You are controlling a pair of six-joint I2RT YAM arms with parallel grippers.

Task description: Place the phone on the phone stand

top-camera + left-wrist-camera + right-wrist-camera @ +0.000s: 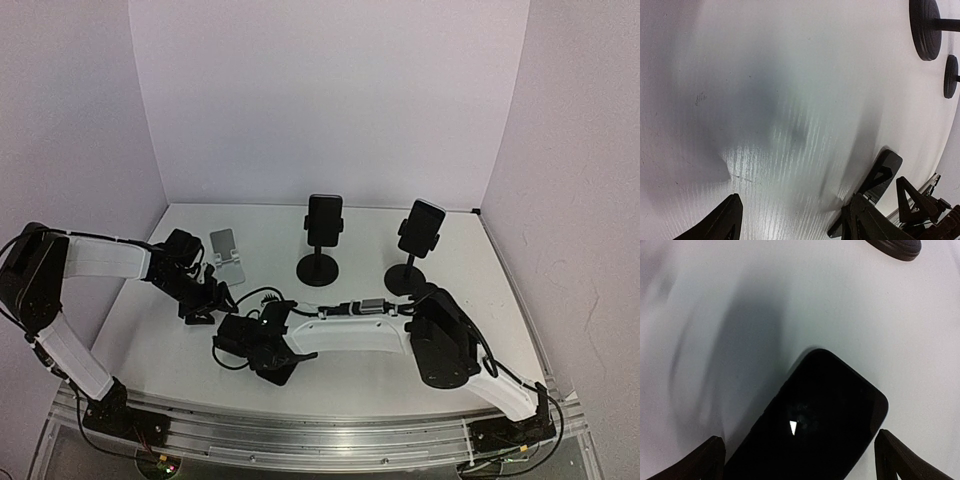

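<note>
A black phone [812, 422] lies flat and slantwise on the white table, screen up, in the right wrist view. My right gripper [800, 462] is open just above it, one finger on either side and neither gripping it. In the top view the right gripper [268, 355] sits low at the table's front left and hides most of the phone. The empty silver phone stand [228, 248] stands behind it at the left. My left gripper [205, 298] is open and empty, low over bare table [795, 225], between the stand and the right gripper.
Two black round-based stands [319, 268] [406, 278], each holding a dark phone, stand at the middle back. Their bases show in the left wrist view [925, 27] [951, 75]. The right gripper's black fingers [885, 172] show close beside the left gripper.
</note>
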